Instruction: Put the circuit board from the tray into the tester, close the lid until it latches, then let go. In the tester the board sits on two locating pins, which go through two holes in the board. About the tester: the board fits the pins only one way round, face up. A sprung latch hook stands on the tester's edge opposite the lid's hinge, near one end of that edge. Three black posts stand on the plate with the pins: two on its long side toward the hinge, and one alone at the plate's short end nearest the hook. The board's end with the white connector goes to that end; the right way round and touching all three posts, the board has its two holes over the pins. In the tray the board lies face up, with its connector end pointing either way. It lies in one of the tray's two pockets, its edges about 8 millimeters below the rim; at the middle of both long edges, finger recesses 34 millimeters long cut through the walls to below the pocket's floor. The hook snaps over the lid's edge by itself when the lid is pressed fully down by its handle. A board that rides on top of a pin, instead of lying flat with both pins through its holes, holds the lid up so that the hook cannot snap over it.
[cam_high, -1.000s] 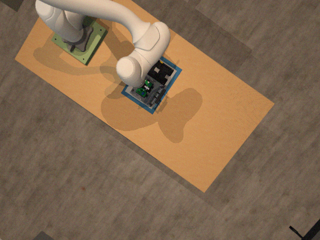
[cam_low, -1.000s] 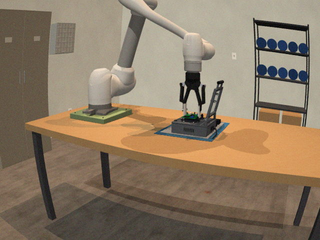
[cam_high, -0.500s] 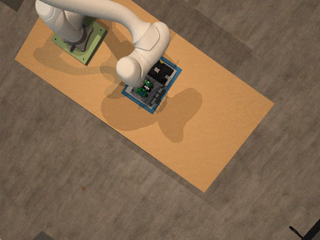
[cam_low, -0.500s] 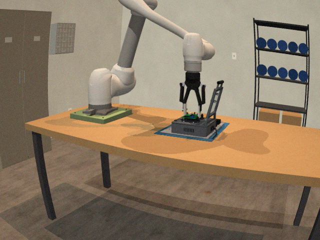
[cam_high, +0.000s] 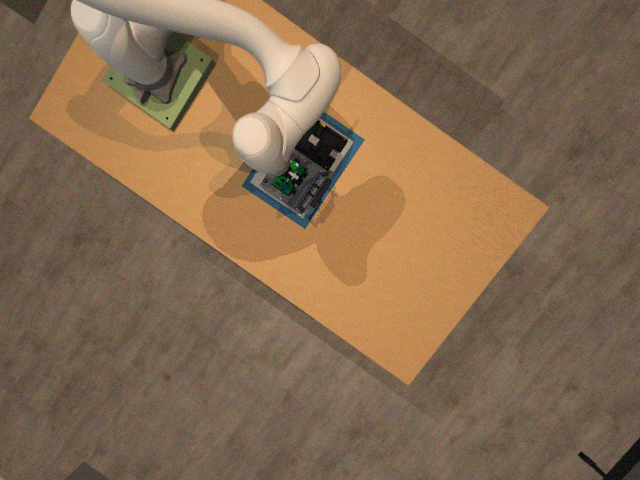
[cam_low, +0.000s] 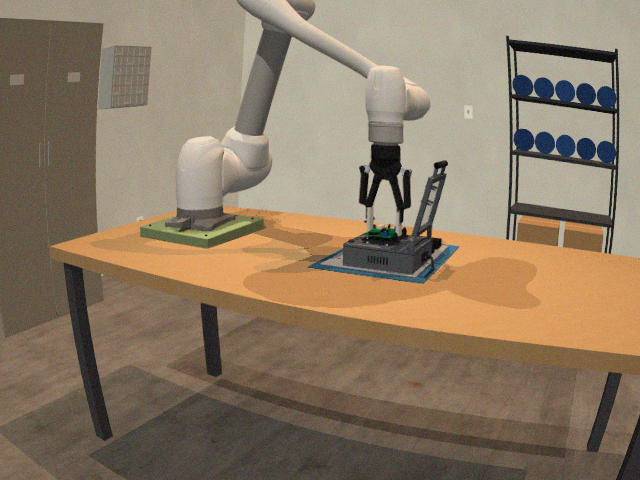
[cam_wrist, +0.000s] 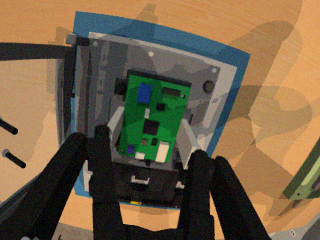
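Gripper (cam_low: 384, 231) (cam_wrist: 151, 122) fingers, about half open, flank the board (cam_high: 283, 184) (cam_low: 379, 233) (cam_wrist: 162, 117), probably for alignment; whether they grip it, I cannot tell.

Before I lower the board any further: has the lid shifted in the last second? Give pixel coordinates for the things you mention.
No. In the exterior view, the lid (cam_high: 314, 193) (cam_low: 422, 206) (cam_wrist: 83, 100) stands raised at the same spot left of the rack (cam_low: 563, 50).
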